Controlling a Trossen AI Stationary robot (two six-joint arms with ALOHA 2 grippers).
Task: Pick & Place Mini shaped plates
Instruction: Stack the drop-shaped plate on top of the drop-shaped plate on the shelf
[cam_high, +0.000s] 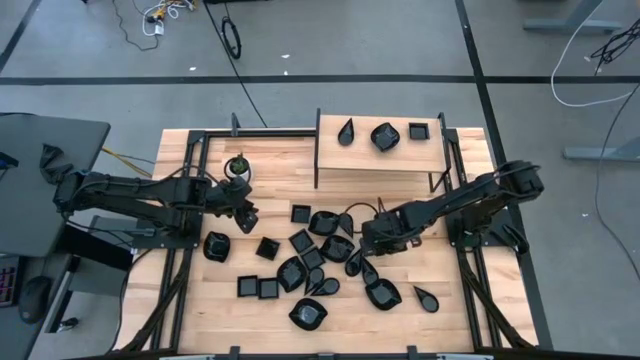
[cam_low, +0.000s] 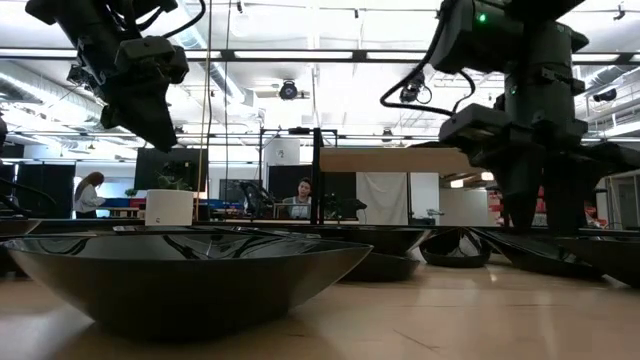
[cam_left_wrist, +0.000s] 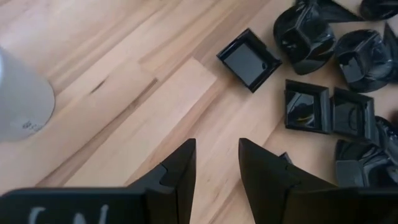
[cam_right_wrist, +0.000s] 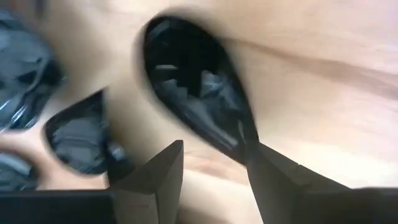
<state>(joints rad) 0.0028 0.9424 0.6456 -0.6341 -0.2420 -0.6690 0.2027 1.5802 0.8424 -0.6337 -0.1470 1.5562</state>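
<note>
1. Low view only: one black dish (cam_low: 185, 275) fills the near foreground, blocking most of the plates behind.
2. Mini shaped plates (cam_high: 318, 262) crowd mid-table; three sit on the far shelf (cam_high: 380, 155).
3. Right gripper (cam_right_wrist: 211, 165), jaws apart, hovers by a teardrop plate (cam_right_wrist: 193, 84).
4. Left gripper (cam_left_wrist: 216, 163), parted and empty, hovers near the white pot (cam_high: 238, 168).

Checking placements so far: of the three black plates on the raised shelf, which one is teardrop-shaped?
The leftmost plate on the shelf: it tapers to a point, while the middle plate is broad and rounded and the right plate is square.
</note>
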